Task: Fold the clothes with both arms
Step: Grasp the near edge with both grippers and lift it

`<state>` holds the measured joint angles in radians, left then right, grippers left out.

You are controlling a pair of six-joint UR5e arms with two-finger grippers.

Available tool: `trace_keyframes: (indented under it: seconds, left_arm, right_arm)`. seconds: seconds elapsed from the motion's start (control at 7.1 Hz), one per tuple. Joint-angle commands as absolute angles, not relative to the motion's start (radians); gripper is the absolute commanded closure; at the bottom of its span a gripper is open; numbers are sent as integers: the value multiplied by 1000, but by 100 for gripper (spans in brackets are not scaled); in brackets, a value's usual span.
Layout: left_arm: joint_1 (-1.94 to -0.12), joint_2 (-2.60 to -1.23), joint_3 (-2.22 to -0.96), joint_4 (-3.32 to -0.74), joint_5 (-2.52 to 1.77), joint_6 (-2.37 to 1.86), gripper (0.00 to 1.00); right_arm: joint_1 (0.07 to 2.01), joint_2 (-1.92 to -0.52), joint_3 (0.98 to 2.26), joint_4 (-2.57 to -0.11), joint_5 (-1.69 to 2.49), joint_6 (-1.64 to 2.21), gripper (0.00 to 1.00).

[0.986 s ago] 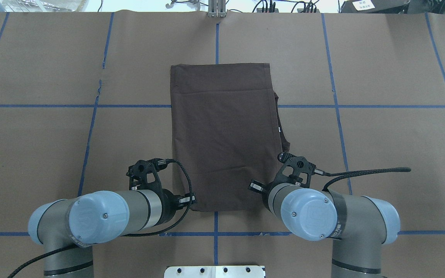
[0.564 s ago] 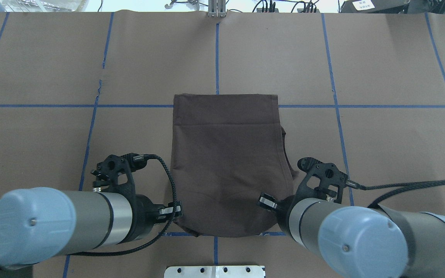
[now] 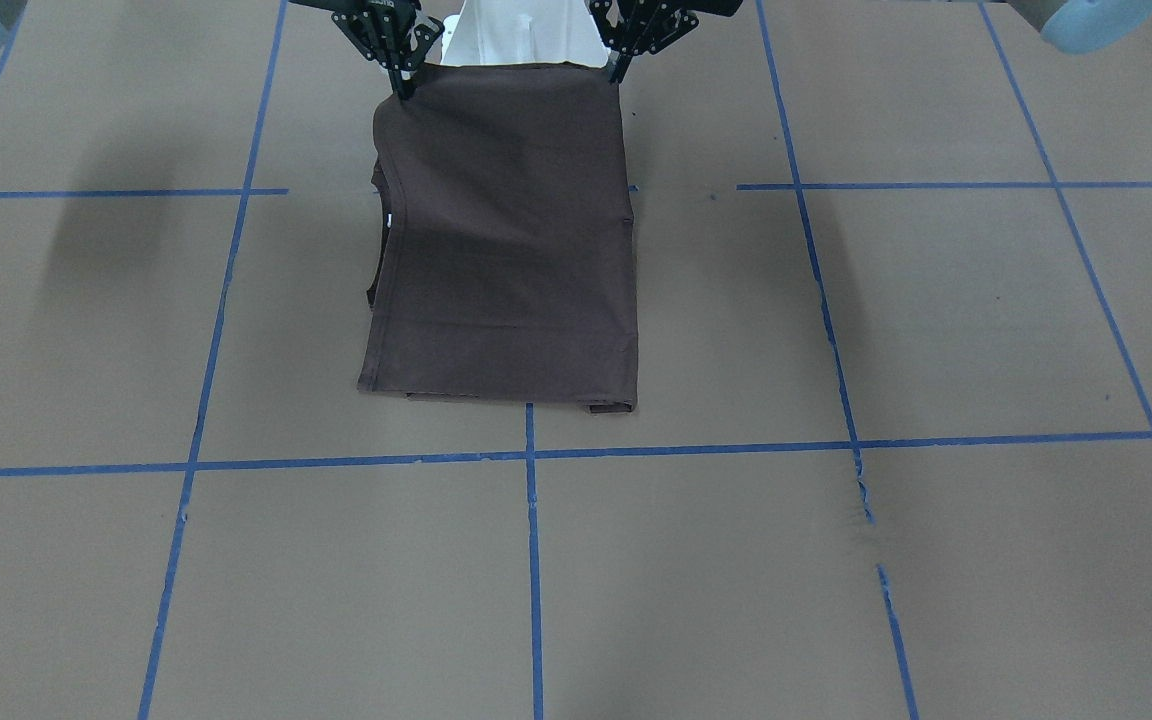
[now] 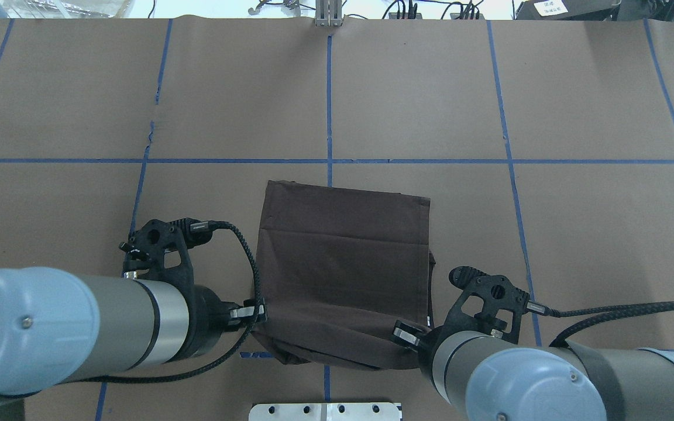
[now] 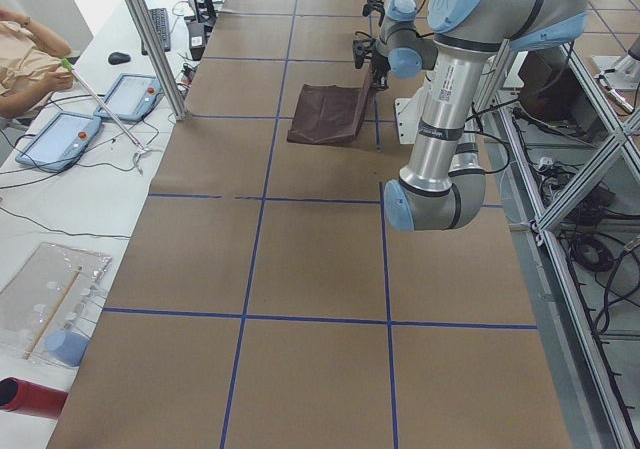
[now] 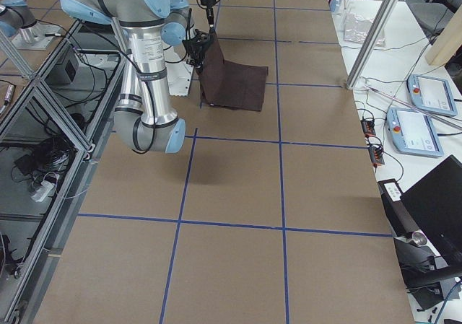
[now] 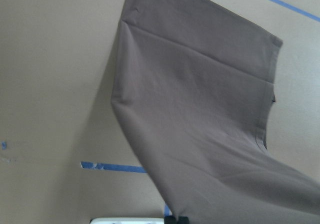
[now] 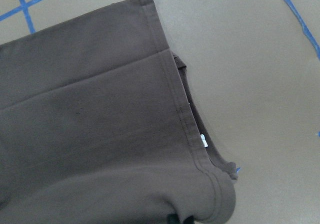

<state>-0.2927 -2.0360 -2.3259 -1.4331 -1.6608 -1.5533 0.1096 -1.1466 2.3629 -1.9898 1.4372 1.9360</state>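
The brown T-shirt (image 4: 343,263) is lying partly flat on the table (image 4: 547,234), while its edge nearest the white base (image 4: 325,411) is hanging raised above the table. The left fingers (image 3: 622,62) and right fingers (image 3: 399,75) are pinching that edge's two corners, clamped narrowly on cloth beside the base.
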Motion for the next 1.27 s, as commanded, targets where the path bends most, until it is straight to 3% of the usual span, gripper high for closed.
trace_keyframes:
  seconds: [0.0,0.7,1.13]
  left_arm:
    - [-438,-2113,-2191,-1452,-1667,-1426,100]
    - [-552,-2189,-1641,-1923,-1663,-1355,100]
    - [-551,-2198,-1562,-1968,-1661,-1350,100]
  right_arm:
    - [205,-1096,2248,-1964,1443,1902,100]
    - [389,-1034,1822,-1590,1466,1772,100]
    - [413,-1006,1723,-1523,1470,1747,100]
